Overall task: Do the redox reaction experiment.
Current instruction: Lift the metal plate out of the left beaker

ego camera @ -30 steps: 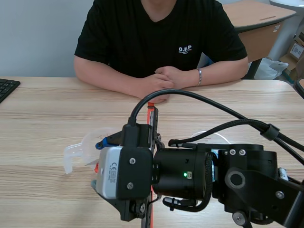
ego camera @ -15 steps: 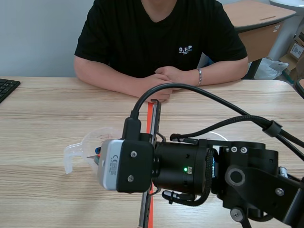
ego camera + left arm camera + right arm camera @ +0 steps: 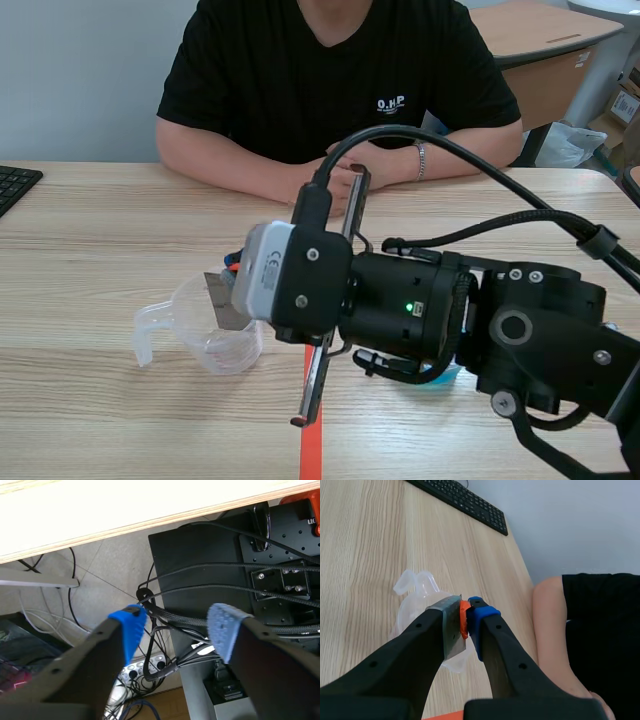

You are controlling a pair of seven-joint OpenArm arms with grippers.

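Observation:
A clear plastic measuring cup (image 3: 205, 338) with a spout stands on the wooden table, left of the middle. My right gripper (image 3: 232, 272) hangs just above the cup's far right rim. In the right wrist view the right gripper (image 3: 466, 611) is shut on a thin grey metal piece (image 3: 452, 627) with an orange bit against it, and the cup (image 3: 415, 587) lies right under the fingertips. The grey piece (image 3: 224, 300) slants down toward the cup. My left gripper (image 3: 175, 625) is off the table's edge, open, with only floor and cables beyond its blue pads.
A person sits across the table with clasped hands (image 3: 345, 165) resting on it, and a forearm (image 3: 550, 620) is close beyond my right gripper. A black keyboard (image 3: 15, 185) lies at the far left. A black cabinet (image 3: 210, 555) stands below the left gripper.
The right wrist has swung up and to the right. Its gripper, earlier low at the cup, now sits above the rim with the grey piece pinched.

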